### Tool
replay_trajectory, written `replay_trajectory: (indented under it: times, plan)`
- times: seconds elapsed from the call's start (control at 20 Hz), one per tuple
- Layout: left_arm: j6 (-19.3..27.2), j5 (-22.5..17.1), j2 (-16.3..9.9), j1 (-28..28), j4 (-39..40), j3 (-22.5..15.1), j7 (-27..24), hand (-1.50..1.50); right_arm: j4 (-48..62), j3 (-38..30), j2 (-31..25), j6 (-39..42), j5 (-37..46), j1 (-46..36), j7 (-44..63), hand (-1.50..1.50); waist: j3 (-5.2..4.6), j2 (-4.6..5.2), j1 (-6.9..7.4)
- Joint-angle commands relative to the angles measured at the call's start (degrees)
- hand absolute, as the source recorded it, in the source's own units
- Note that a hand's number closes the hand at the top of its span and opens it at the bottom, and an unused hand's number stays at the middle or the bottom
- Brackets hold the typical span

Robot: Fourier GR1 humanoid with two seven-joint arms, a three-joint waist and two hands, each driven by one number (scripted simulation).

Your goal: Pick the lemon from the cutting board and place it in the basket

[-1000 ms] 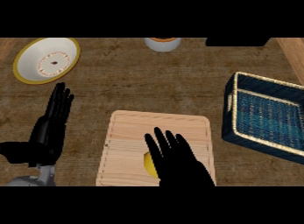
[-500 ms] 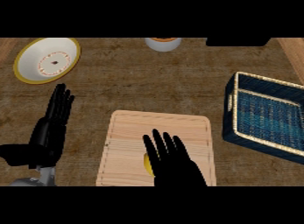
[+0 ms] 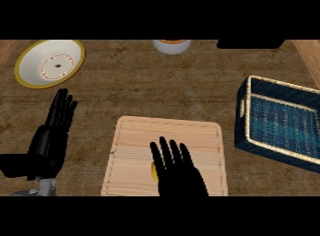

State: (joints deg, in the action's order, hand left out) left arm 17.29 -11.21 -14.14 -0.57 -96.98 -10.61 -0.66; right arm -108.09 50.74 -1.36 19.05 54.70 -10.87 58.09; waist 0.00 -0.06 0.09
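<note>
On the light wooden cutting board (image 3: 142, 138) near the counter's front lies the yellow lemon (image 3: 152, 169); only a thin sliver of it shows at the left edge of my right hand (image 3: 177, 173). That hand lies over it, fingers straight and pointing away from me, open. The dark blue woven basket (image 3: 246, 117) with a pale rim stands at the right, apart from the board. My left hand (image 3: 52, 136) rests open at the left, fingers up, off the board.
A white plate (image 3: 50, 62) with a yellow rim sits at the back left. A pale cup (image 3: 172, 45) stands at the back centre, a dark object (image 3: 251, 44) to its right. Wooden strips border the counter at both sides.
My right hand has shifted slightly to the left, covering more of the lemon. The left hand has stayed still.
</note>
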Motion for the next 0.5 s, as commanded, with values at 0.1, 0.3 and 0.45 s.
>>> replay_trajectory:
  times: [0.1,0.3,0.45]
  plan:
    - [-1.5,0.3,1.0,-1.2,0.3,1.3,1.1,0.0,5.6,-0.2,1.3,-5.8,2.6,-1.4,2.9,-1.5,0.0,0.04,0.04]
    - [-2.5,1.4,1.8,-1.4,1.5,2.5,1.1,0.0,8.5,0.3,1.3,-8.5,4.5,2.2,-1.5,-1.5,0.01,0.04,-0.05]
    - [-2.2,2.9,3.9,-3.3,3.9,2.4,-0.6,0.0,10.9,-1.7,1.3,-9.0,2.8,1.3,-3.2,-1.5,0.01,0.06,-0.11]
